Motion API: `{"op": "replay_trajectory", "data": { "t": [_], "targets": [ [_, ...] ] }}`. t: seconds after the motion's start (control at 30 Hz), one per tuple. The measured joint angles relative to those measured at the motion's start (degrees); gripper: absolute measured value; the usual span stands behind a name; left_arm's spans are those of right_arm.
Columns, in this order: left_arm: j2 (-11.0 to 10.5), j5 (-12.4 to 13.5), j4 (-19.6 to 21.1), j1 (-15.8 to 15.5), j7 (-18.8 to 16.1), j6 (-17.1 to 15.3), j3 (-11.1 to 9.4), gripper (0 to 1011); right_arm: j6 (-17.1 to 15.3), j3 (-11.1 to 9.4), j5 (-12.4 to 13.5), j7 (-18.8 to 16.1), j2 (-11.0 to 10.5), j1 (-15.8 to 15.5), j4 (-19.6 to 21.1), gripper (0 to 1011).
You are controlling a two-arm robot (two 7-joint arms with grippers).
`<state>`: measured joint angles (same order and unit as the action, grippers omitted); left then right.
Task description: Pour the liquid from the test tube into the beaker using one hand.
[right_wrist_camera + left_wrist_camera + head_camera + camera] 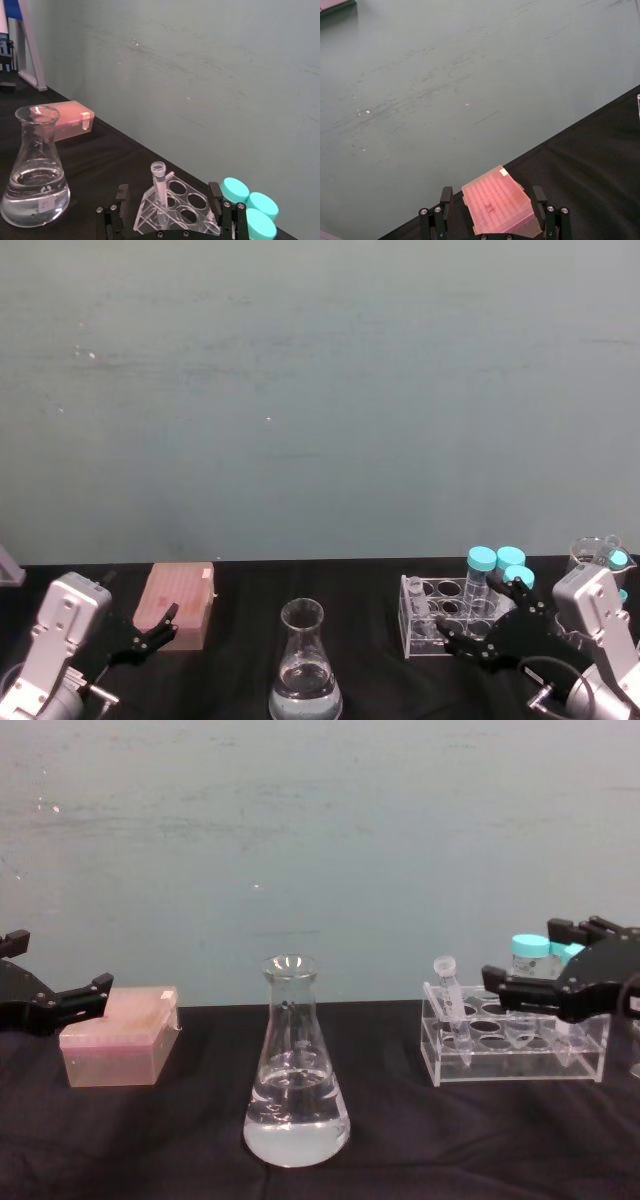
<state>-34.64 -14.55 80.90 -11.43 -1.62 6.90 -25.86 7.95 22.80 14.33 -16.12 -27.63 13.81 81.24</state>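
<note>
On the black table (130, 1150), centre: tall clear glass conical beaker (296, 1090), upright, with clear fluid (296, 1132) pooled in its wide base.
Rack: clear acrylic rack (590, 1055) with round holes, well to the right of the beaker.
Test tube: small slim clear plastic test tube (452, 1007) with a flip-lid rim, leaning in the rack's end hole nearest the beaker.
Teal tubes: larger teal-capped tubes (483, 573) at the rack's far right end.
Right gripper: black two-finger right gripper (482, 612) on a silver-and-white arm, at the rack; fingers (215, 192) spread apart, holding nothing, one tip just beside the test tube without touching it.
Left gripper: black left gripper (158, 630) at the table's left; fingers (446, 196) spread apart, holding nothing.
Box: pink lidded plastic box (180, 602), close in front of the left gripper.
</note>
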Motion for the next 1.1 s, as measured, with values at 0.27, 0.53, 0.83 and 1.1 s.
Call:
{"op": "replay_trajectory", "data": {
  "t": [0.27, 0.53, 0.83, 1.1],
  "targets": [
    [0.0, 0.0, 0.0, 0.0, 0.0, 0.0, 0.0, 1000, -0.29, -0.06, -0.91, -1.75, 1.42, 0.62, -0.94, 1000],
    [0.0, 0.0, 0.0, 0.0, 0.0, 0.0, 0.0, 1000, -0.71, -0.52, -1.49, -3.1, 2.88, 1.51, -2.11, 1000],
    [0.0, 0.0, 0.0, 0.0, 0.0, 0.0, 0.0, 1000, -1.55, -0.96, -2.22, -4.71, 4.51, 2.3, -3.12, 1000],
    [0.0, 0.0, 0.0, 0.0, 0.0, 0.0, 0.0, 1000, -2.05, -1.11, -3.24, -5.73, 5.86, 2.86, -3.82, 1000]
  ]
}}
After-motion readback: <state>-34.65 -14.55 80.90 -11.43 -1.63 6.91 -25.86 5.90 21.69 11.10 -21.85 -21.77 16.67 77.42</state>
